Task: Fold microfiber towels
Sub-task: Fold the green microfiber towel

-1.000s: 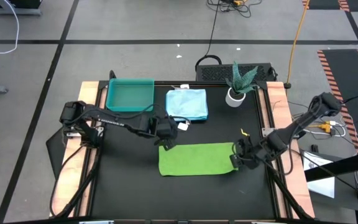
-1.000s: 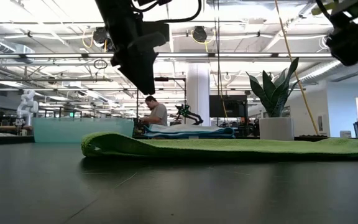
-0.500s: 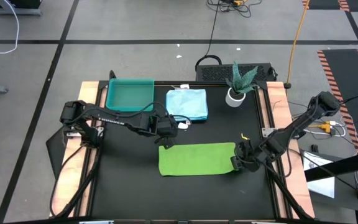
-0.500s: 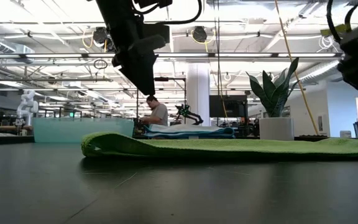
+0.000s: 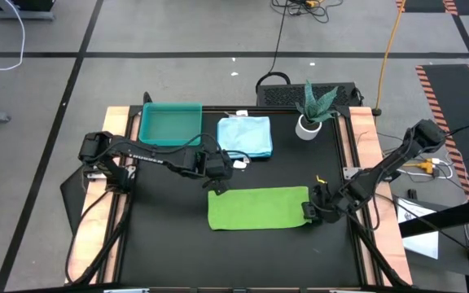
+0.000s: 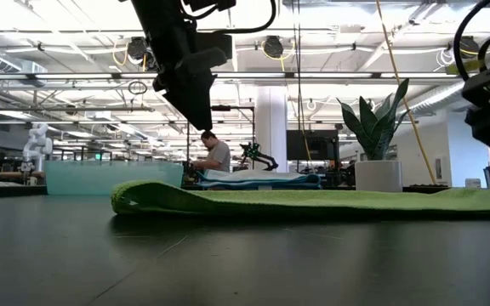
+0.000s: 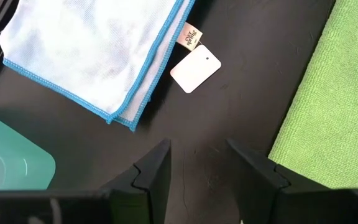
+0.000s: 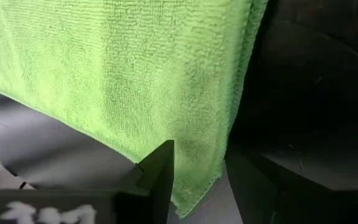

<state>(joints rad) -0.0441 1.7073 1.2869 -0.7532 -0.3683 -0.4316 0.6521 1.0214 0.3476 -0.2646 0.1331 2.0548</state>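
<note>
Where the black table [image 5: 169,236] is widest, the green microfiber towel [image 5: 257,208] lies flat, folded to a long rectangle near the middle. Left gripper [image 5: 215,186] hangs just above the towel's far left corner, fingers [image 7: 156,171] spread, nothing between them, bare tabletop showing in the gap. Right gripper [image 5: 311,211] sits at the towel's right edge, fingers [image 8: 160,171] parted over the hem, not pinching it. Pale blue microfiber towel [image 5: 245,135], folded, lies at the far side, its white tag [image 7: 194,68] on the table beside it. Teal tray [image 5: 170,124] just left of it; potted plant [image 5: 311,114] to its right. A person [image 6: 214,155] sits in the room beyond.
</note>
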